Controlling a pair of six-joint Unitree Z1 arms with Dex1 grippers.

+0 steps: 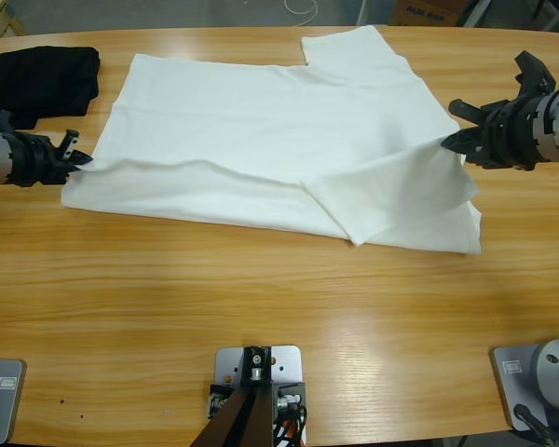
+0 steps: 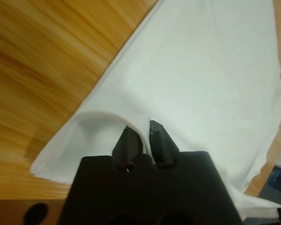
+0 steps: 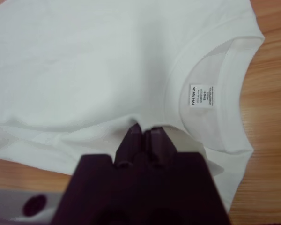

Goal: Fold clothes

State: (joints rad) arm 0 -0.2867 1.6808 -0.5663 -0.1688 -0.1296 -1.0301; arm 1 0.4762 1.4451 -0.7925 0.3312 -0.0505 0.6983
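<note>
You have one white T-shirt (image 1: 261, 140), one black folded garment (image 1: 37, 79) and two end effectors on the desk (image 1: 261, 307); no container of any kind shows.

The T-shirt lies spread across the far half of the desk, most of it flat. Its near right part is doubled over in a diagonal fold whose edge runs toward the near right corner of the cloth. One sleeve sticks out at the far edge of the shirt.

The black garment sits just off the T-shirt's far left corner, apart from the white cloth or barely meeting it; you cannot tell which from above.

Your left end effector (image 1: 77, 160) is at the T-shirt's left edge. In the left wrist view the left end effector (image 2: 144, 136) has its jaws close together with a lifted lip of the hem between them, pinching the cloth.

Your right end effector (image 1: 455, 140) is at the T-shirt's right edge. In the right wrist view the right end effector (image 3: 143, 136) has its jaws pressed together on the white fabric just beside the round collar (image 3: 210, 42), pinching it. A small label (image 3: 201, 95) shows inside that collar.
</note>
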